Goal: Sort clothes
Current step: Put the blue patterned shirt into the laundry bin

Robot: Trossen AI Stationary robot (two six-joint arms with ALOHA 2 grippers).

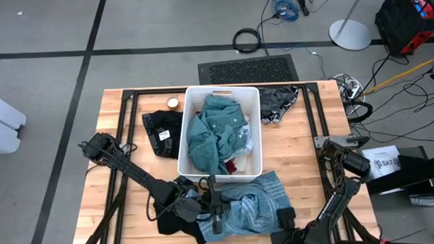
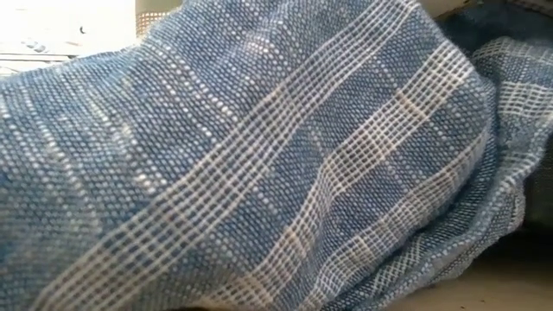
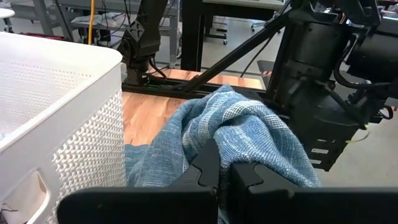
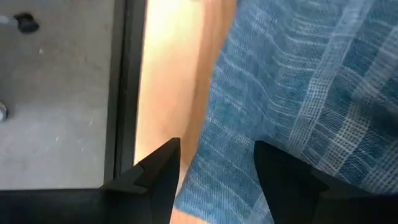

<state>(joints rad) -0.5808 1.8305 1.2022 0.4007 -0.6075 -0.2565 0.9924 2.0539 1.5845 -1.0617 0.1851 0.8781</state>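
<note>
While the left gripper (image 3: pixel 217 177) pinches the blue plaid woven cloth (image 1: pixel 256 204), the right gripper (image 4: pixel 214 171) stands open, straddling its edge

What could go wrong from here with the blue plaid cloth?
1. The left gripper is shut on a fold of the blue plaid cloth, while the right gripper stands open over its edge: lifted one-sided, it may sag and drag.
2. A black garment lies against the cloth, so it could be pulled along.
3. The white bin is already partly filled.
</note>
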